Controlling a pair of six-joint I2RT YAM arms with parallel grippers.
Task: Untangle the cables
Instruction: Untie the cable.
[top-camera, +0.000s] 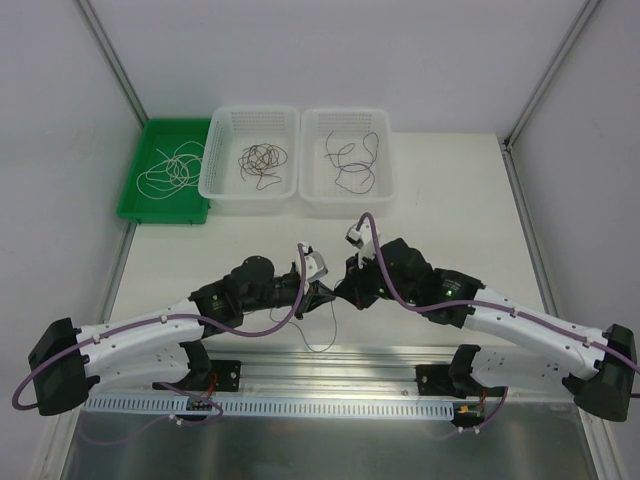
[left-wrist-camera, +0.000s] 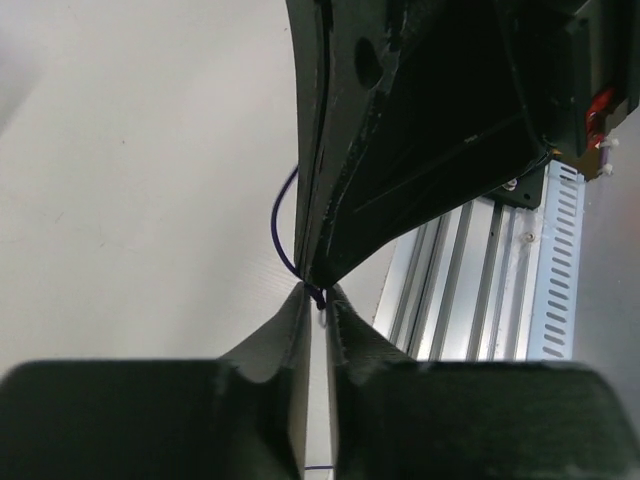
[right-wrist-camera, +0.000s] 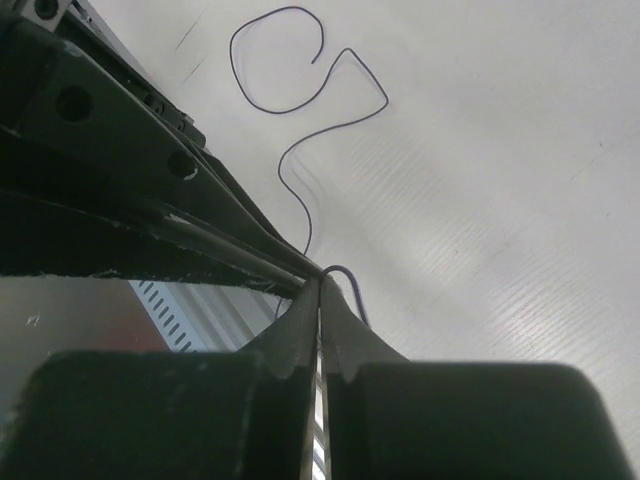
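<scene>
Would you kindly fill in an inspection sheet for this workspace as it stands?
Surface: white table.
Job's things: whitish cable in green tray; dark tangle in left basket; loose dark cable in right basket; dark wire trailing from the claws onto the table.
Clutter: nothing seen.
Grippers: left claw and right claw both shut on the dark wire, tip to tip.
Cables: purple arm cables run along both arms.
Surroundings: white walls; metal rail at the near edge.
</scene>
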